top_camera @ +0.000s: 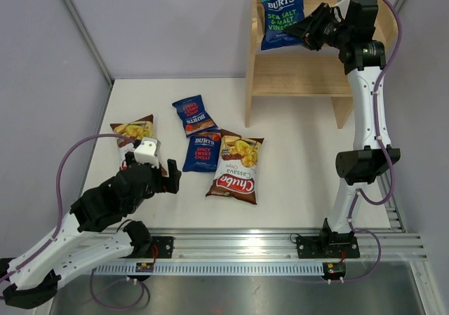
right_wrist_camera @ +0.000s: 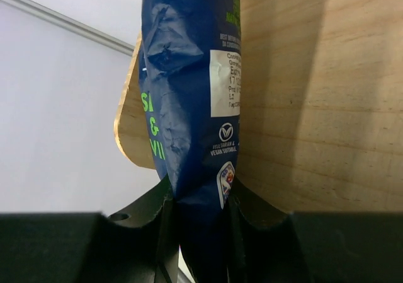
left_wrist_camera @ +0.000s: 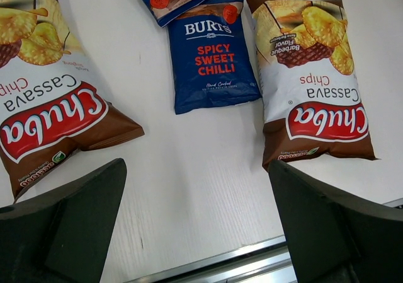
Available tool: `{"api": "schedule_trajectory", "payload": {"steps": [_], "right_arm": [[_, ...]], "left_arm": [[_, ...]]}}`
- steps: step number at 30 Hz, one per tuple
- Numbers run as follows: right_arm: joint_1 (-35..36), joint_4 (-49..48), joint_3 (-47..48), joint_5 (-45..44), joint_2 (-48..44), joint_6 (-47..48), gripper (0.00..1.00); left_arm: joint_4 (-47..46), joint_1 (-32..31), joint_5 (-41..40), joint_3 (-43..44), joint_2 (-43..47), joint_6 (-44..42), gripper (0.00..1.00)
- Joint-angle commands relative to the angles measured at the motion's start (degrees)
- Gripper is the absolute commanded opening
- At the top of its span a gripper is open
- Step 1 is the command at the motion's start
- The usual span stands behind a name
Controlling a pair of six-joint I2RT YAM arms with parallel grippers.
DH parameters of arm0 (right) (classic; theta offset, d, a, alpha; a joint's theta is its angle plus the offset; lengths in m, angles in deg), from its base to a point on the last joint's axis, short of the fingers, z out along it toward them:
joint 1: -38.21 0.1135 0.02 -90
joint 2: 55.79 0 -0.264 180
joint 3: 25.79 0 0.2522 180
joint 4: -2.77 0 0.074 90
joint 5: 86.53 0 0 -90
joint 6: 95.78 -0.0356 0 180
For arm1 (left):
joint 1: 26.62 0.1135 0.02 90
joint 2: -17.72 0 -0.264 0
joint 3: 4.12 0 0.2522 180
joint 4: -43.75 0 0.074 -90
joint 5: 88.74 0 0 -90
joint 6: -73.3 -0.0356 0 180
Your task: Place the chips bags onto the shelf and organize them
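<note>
Top view: a white table (top_camera: 302, 168) is enclosed by grey walls (top_camera: 175, 20). The sea-salt bag (top_camera: 283, 13) is pinched by the right gripper (top_camera: 306, 31) at the upper tier of the shelf (top_camera: 295, 76). Four other bags (top_camera: 237, 166) lie flat left of the shelf.
Left wrist: the left gripper (left_wrist_camera: 195, 169) is spread wide over bare tabletop.
Right wrist: the sea-salt bag is clamped beside the shelf's wood.

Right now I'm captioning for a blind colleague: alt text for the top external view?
The right gripper holds a blue BURTS bag at the wooden shelf's upper tier. Four more bags lie on the table by the open left gripper.
</note>
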Motion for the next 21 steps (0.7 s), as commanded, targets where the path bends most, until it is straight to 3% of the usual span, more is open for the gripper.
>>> {"api": "schedule_trajectory", "payload": {"steps": [1,5,8,15,16,21], "right_arm": [[-0.3,0.0,0.7,0.0,-1.5,-1.3,0.23],[-0.3,3.1,9.1,0.8,3.3,-2.1,0.22],[-0.3,1.7,9.2,1.3,4.0,-3.7,0.24],[-0.2,-0.4,12.1,2.1,6.4,-5.7,0.40],[-0.2,-1.0,12.3,2.5,6.7,-5.8,0.49],[-0.3,-1.0,13.4,-0.5,5.8,-1.4,0.59]], "left_arm": [[-3.2,0.3,-1.6,-0.1,0.8,-0.6,0.99],[-3.5,0.3,-1.2,-0.6,1.6,-0.1,0.99],[-3.6,0.4,-1.2,-0.8,1.9,-0.2,0.99],[-3.6,0.5,-0.5,-1.1,1.6,-0.1,0.99],[-3.6,0.5,-0.5,-1.3,1.7,0.0,0.99],[-3.6,0.5,-0.2,-1.4,2.0,0.0,0.99]]}}
